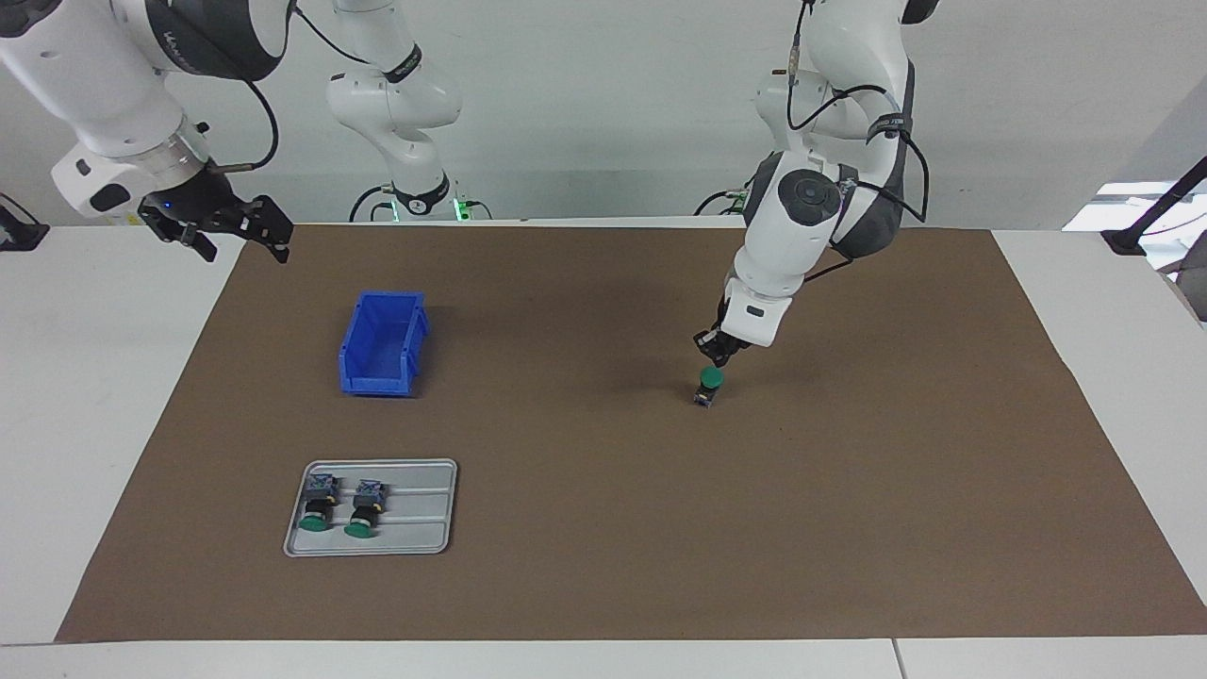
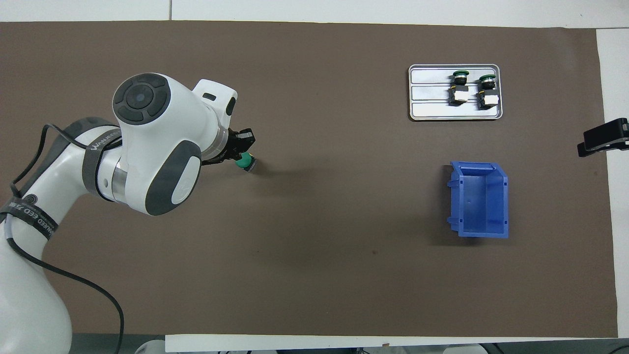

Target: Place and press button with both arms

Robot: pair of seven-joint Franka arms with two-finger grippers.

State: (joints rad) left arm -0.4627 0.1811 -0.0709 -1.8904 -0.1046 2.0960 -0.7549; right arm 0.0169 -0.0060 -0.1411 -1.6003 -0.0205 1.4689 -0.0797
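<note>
The button [image 1: 709, 386] stood upright on the brown mat [image 1: 603, 528], toward the left arm's end of the desk. The left gripper [image 1: 719, 354] hung just above its green cap, jaws pinched together. The right gripper [image 1: 219, 229] waited well apart, jaws wide, holding nothing.

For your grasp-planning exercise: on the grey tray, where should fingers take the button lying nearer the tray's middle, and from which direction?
Grip the black cylindrical body of the button from above: it lies on its side on the tray, and the second button crowds one flank.
</note>
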